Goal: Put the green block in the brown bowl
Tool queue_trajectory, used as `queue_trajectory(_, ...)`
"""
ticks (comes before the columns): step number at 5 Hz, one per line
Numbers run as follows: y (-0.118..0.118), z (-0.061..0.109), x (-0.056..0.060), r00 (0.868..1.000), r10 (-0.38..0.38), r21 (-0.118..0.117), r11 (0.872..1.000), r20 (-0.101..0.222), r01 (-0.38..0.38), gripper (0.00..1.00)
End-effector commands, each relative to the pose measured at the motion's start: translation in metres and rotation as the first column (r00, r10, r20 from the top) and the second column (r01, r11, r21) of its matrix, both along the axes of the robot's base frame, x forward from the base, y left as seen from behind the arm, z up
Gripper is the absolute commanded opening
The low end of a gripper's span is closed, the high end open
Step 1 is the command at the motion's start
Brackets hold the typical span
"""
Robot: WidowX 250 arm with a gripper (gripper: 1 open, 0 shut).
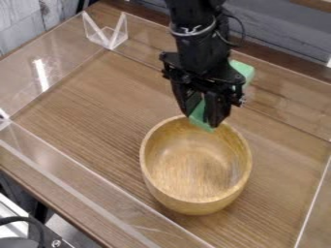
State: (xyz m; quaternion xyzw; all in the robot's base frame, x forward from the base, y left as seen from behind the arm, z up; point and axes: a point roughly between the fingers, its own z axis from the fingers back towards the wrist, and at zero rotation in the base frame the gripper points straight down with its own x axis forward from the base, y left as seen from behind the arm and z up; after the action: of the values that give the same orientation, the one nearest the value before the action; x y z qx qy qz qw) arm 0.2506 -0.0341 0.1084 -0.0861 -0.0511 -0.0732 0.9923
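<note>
End effector [204, 114] pts down, fingers clamped on the green block [203, 112], w/ block's lower end showing btwn them. It hangs just above the far rim of the brown bowl [195, 165], not inside yet. Bowl sits upright on the wood-grain worktop [91, 102], w/ clear acrylic walls [104, 29] round the edges.

No lettering, label, brand, number or sign can be read anywhere I look: not on my black arm, nor on anything around it.
</note>
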Motion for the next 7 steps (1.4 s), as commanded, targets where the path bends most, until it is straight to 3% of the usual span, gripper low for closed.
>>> queue_trajectory(1,-0.001,0.013,0.002,0.998,-0.012,-0.002,1.000,0.062,0.012,0.00)
queue_trajectory(7,-0.013,0.010,-0.002,0.994,-0.060,-0.003,0.998,0.094,0.061,0.00)
